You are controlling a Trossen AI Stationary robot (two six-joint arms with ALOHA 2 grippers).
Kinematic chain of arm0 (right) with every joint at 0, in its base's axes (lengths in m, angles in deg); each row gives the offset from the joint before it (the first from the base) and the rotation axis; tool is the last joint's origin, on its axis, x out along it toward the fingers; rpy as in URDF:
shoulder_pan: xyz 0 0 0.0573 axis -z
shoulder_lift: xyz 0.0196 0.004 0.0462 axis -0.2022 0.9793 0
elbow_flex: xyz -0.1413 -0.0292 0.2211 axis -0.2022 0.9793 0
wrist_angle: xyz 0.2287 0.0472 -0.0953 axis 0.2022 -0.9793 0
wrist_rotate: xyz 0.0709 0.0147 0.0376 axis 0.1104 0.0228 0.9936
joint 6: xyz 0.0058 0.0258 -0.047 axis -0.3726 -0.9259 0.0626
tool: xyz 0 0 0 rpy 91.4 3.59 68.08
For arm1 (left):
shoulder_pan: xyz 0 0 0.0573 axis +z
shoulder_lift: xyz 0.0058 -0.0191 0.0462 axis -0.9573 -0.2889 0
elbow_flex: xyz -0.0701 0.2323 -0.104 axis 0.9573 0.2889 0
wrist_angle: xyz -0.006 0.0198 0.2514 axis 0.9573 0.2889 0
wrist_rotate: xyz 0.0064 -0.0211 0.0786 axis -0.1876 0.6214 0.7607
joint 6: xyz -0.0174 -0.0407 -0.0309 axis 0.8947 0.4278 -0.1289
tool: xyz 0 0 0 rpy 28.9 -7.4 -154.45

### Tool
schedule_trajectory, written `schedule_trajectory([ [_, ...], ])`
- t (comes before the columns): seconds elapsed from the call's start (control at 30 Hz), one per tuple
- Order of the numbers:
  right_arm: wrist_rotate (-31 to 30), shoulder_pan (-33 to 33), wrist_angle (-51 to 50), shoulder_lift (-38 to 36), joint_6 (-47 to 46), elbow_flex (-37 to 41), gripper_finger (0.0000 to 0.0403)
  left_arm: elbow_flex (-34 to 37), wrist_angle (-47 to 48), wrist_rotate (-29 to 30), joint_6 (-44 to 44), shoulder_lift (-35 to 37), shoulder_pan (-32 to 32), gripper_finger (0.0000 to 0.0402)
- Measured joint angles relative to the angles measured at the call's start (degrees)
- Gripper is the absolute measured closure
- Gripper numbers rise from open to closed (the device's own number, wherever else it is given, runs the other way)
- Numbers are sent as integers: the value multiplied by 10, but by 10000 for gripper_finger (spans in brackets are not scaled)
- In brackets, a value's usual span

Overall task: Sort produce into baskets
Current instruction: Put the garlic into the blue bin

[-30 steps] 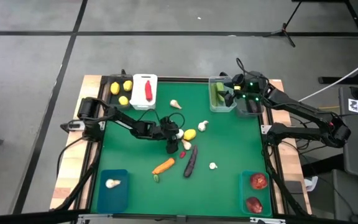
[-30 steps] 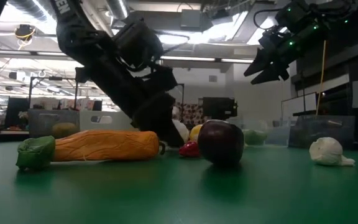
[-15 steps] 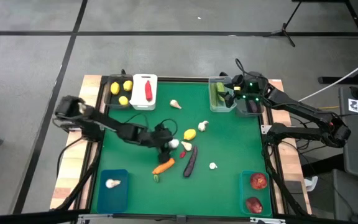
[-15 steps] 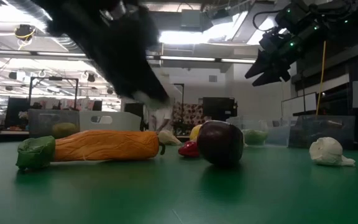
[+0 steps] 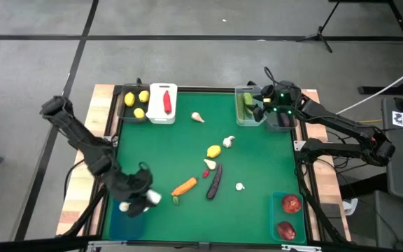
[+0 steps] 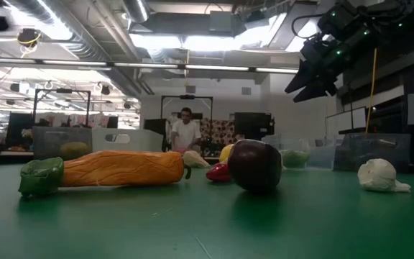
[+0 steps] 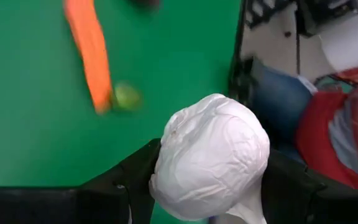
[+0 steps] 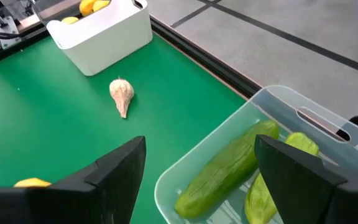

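My left gripper (image 5: 145,199) hangs over the table's near left, shut on a white garlic bulb (image 7: 210,155), beside the far right corner of a teal basket (image 5: 114,222). Another garlic bulb (image 5: 124,206) lies in that basket. The orange carrot (image 5: 184,187) with its green top (image 7: 127,96) lies on the mat just right of the gripper. My right gripper (image 8: 197,168) waits open above the clear basket (image 8: 229,134), which holds green cucumbers (image 8: 225,171). My left gripper pinches the garlic bulb by its two opposite sides (image 7: 166,168) between its two fingers. The fingers slant downward. The bulb is lifted clear of the mat.
Mid-table lie a lemon (image 5: 214,150), a dark eggplant (image 5: 215,182), a small red chili (image 5: 206,173) and loose garlic bulbs (image 5: 240,186). At the far left stand a dark basket (image 5: 126,114) with lemons and a white basket (image 5: 163,115) with a chili. Red fruits (image 5: 290,204) fill the near right teal basket.
My left gripper has risen from the middle of the table with the garlic bulb and swung toward the near left corner, rolling its wrist on the way. The bulb, which lay beside the lemon, is now lifted clear next to the teal basket.
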Motion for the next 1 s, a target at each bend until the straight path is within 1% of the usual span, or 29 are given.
schedule_trajectory([
  [0.1,0,0,-11,0,0,0,102,0,15,0,85,-4,-51,185],
  [0.23,0,0,-16,0,1,0,102,0,46,-2,170,-11,-96,185],
  [0.3,0,0,-17,0,1,0,102,0,72,-21,220,-16,-112,185],
  [0.4,0,0,-17,0,1,0,102,0,107,-69,292,-25,-131,182],
  [0.5,0,0,-17,0,0,0,102,0,134,-100,342,-31,-147,176],
  [0.6,0,0,-17,0,0,0,102,0,146,-102,360,-38,-156,170],
  [0.83,0,0,-17,0,1,0,102,0,155,-101,357,-55,-156,168],
  [1.0,0,0,-17,0,2,0,102,0,154,-70,343,-66,-156,165],
])
